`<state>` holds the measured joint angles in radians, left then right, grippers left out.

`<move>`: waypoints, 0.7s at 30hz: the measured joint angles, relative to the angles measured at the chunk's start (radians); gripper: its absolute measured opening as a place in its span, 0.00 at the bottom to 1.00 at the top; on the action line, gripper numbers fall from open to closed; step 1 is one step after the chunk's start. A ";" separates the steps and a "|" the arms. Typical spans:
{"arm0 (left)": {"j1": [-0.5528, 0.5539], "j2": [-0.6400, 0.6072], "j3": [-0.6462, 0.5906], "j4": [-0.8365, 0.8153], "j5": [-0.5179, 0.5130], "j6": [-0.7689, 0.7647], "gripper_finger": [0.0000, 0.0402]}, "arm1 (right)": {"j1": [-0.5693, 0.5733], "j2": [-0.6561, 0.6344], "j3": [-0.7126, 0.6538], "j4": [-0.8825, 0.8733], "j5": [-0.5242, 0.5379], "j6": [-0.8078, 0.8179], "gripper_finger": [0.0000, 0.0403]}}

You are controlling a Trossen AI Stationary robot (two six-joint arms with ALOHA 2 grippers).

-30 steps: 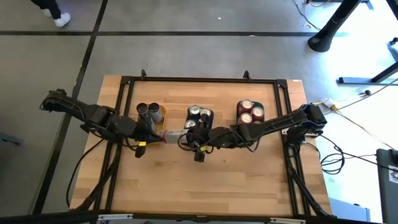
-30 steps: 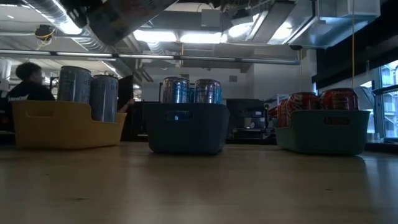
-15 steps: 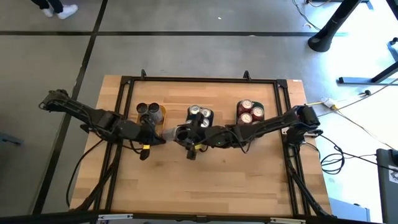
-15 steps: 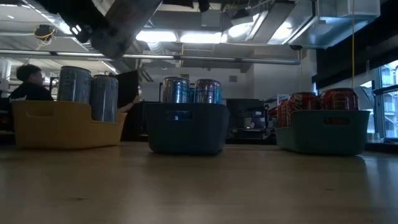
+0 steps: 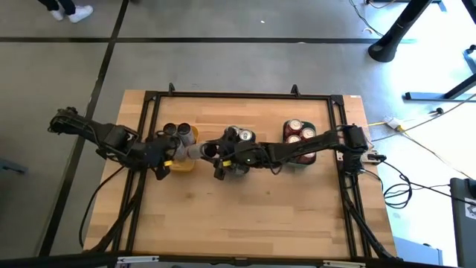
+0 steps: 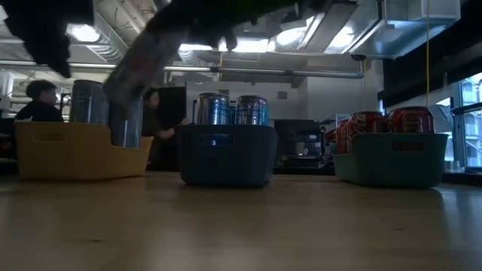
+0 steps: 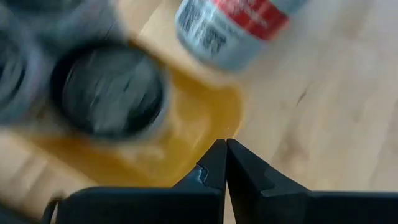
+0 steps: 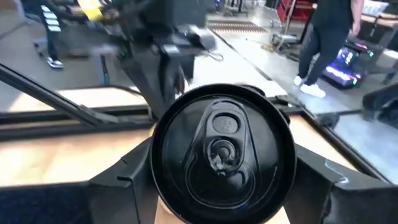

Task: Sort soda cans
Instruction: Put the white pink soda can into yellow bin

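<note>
One can point(image 8: 221, 154) between right gripper point(image 8: 217, 186) fingers

We find no readable text anywhere. The silver can point(image 7: 233, 28) in the left wrist view carries a red band and a block of fine print, but it's too blurred to read. Cans in the trays in the low view show no legible brand either.

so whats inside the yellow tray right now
Three silver-grey cans stand in the yellow tray. The left gripper and the can in the right gripper cover its near part from above.
</note>
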<state>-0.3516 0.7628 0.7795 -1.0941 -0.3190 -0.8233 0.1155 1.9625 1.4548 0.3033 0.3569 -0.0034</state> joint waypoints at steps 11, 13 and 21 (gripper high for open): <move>-0.077 0.000 -0.001 -0.253 0.046 -0.340 0.01 | -0.073 0.111 -0.002 0.093 -0.017 0.003 0.60; -0.082 -0.001 -0.002 -0.282 0.046 -0.373 0.01 | -0.078 0.124 -0.002 0.096 -0.029 0.002 0.60; -0.083 0.000 -0.079 -0.267 0.046 -0.393 0.01 | -0.077 0.163 -0.001 0.139 -0.055 0.002 0.60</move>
<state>-0.4351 0.7623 0.7004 -1.3609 -0.2729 -1.2168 0.0387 2.1255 1.4533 0.4423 0.3023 -0.0013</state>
